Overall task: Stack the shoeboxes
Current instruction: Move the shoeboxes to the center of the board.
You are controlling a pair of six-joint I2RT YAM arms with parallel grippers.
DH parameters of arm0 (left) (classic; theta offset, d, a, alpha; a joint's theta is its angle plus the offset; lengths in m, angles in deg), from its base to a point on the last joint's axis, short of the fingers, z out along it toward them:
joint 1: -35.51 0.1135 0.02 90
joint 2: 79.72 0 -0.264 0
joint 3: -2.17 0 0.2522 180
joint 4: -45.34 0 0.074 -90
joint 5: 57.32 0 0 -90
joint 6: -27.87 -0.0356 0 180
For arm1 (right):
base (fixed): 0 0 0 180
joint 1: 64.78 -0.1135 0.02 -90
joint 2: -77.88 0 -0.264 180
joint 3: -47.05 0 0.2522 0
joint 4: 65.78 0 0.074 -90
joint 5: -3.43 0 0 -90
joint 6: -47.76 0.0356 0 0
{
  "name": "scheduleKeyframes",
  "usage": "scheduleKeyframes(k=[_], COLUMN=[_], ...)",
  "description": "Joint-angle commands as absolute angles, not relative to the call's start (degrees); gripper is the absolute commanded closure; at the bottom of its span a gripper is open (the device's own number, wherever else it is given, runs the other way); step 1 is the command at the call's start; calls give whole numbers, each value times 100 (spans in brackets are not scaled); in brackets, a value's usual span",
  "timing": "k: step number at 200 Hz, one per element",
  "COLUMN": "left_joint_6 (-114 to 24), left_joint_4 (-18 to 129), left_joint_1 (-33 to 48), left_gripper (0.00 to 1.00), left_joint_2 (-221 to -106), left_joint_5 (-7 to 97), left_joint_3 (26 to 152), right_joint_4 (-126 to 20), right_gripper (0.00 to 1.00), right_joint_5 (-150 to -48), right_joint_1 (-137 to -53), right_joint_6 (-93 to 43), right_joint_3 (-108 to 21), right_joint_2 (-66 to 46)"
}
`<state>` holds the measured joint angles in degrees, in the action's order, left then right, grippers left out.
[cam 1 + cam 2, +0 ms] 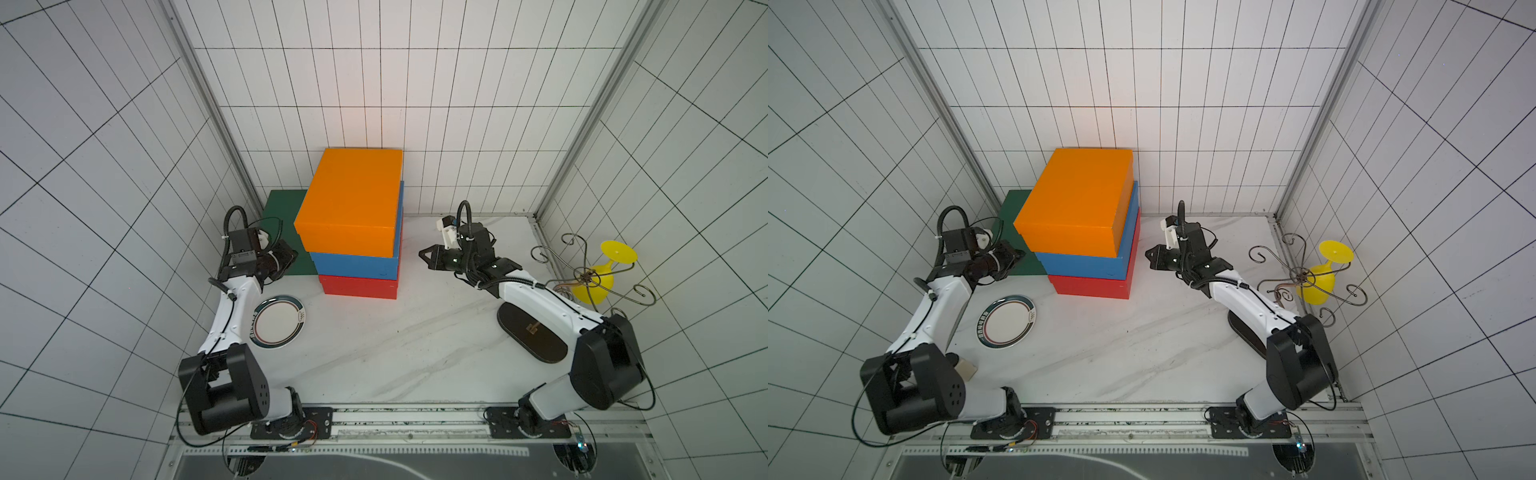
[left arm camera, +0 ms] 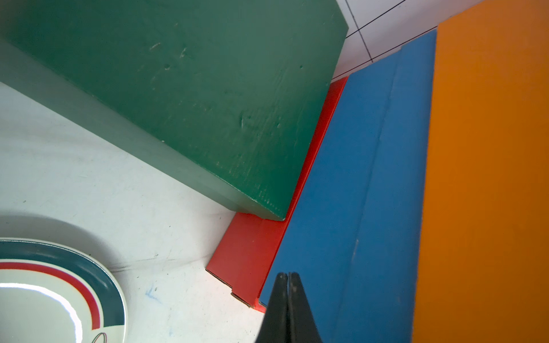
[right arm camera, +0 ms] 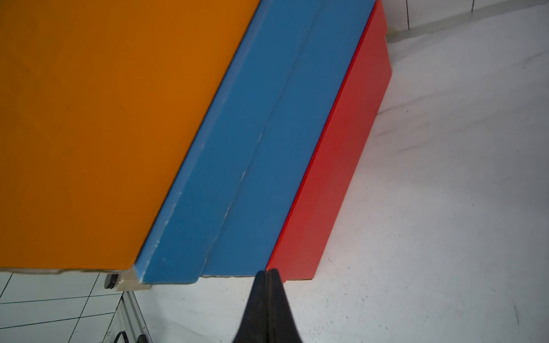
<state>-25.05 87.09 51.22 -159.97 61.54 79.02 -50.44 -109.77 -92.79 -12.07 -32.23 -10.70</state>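
— Beside the stack, on its left, how is the left gripper?

— Its two black fingers are pressed together, tip against tip, and nothing is between them. It hangs over the front corner of the dark green box, close to the left side of the stack. Whether it touches the stack, I cannot tell.

— And the right gripper?

— It is the same: fully closed and empty. It points at the right side of the stack. In both top views a gap of bare table lies between its tip and the boxes.

— Where are the shoeboxes?

— Three of them are stacked near the back wall. The red box stands on the table, the blue box lies on it, and the orange box is on top. In the right wrist view a narrow strip of the blue lid shows beside the orange box, so the orange one is not flush on that side. The dark green box is not in the stack. It stands on the table just left of the red box, toward the back left corner.

— What else is around?

— A round plate with a dark rim lies in front of the green box, beside the left arm. On the right, a dark oval board lies partly under the right arm. Behind it, near the right wall, there is a metal wire stand with curled ends and a yellow plastic goblet turned upside down.
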Motion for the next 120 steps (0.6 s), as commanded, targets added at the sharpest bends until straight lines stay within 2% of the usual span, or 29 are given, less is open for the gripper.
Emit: scheduleKeyframes(k=[1, 34, 78, 120], left_joint_6=[-2494, -2424, -2399, -2294], left_joint_4=[8546, 8269, 8078, 7771], left_joint_1=[5134, 4992, 4289, 4185], left_gripper=[100, 100, 100, 100], left_joint_2=[-16200, -16511, -17090, -17459], left_joint_5=[6031, 5924, 5522, 5574], left_joint_3=[7668, 7394, 7455, 7404], right_joint_4=[-5406, -5496, -5684, -6050], right_gripper=[100, 100, 100, 100], right_joint_5=[-11100, -11218, -11239, -11371], right_joint_1=[-9395, -9465, -9525, -9526], right_joint_6=[-1202, -1202, -1161, -1045], right_joint_3=[-2945, -3090, -3272, -3278], right_joint_2=[-1339, -1937, -2481, -2851])
